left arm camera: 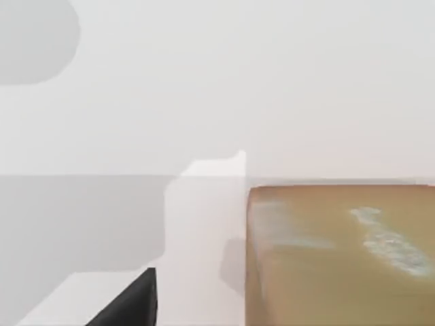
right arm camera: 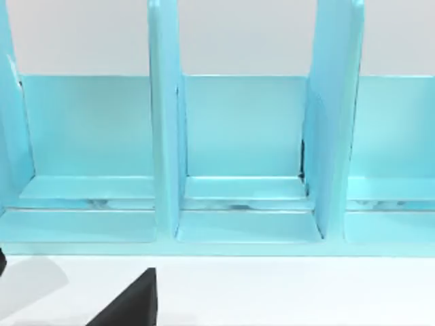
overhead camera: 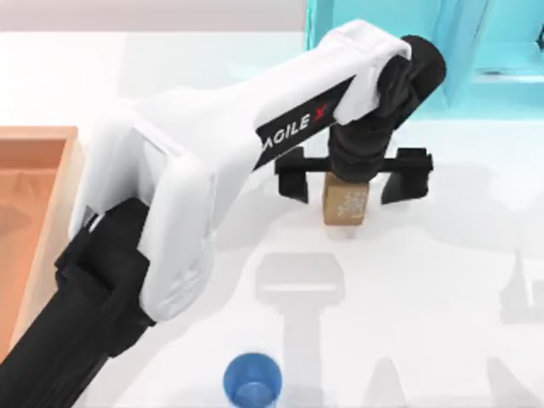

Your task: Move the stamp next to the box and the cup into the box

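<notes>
Stamp [overhead camera: 344, 206] stands on the white table [overhead camera: 442, 280], a little right of the middle, near the cyan shelf unit [overhead camera: 501, 51] at the far edge. I see my left gripper [overhead camera: 352, 177] directly above it, pointing down, with the two black fingers [overhead camera: 294, 174] spread wide, one on each side of the block and not touching it, so nothing is grasped. In the left wrist view the tan block [left arm camera: 340, 255] with its white speckles is very close, sitting on the table.

The cup [overhead camera: 252, 380] is blue and stands upright near the front edge, well apart from the stamp. The box [overhead camera: 38, 161] lies at the left edge of the table, partly under my left arm.

The right wrist view looks at the shelf unit's [right arm camera: 238, 156] compartments. For the right gripper, I cannot tell the state of the fingers.
</notes>
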`<state>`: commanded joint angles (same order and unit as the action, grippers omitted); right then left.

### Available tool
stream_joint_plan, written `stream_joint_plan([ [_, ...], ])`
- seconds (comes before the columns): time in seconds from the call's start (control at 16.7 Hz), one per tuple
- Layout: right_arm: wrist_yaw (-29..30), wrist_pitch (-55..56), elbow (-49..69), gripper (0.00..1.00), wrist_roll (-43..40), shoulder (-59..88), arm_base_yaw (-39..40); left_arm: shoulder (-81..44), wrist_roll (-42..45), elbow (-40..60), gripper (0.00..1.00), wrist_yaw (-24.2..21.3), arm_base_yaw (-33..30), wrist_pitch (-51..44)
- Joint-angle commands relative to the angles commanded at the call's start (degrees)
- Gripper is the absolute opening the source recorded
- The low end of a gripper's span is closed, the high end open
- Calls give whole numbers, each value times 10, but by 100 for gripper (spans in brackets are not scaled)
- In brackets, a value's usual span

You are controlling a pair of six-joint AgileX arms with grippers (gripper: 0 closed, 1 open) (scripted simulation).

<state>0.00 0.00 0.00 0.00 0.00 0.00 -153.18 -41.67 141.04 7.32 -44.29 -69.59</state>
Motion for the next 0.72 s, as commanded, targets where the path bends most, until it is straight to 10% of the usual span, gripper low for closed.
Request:
stream_joint_plan([
  [0.24, 0, 0, 0, 100, 0, 0, 0, 0, 0, 0, 100, 0, 0, 0],
  [0.72, 0, 0, 0, 100, 0, 0, 0, 0, 0, 0, 40, 0, 0, 0],
])
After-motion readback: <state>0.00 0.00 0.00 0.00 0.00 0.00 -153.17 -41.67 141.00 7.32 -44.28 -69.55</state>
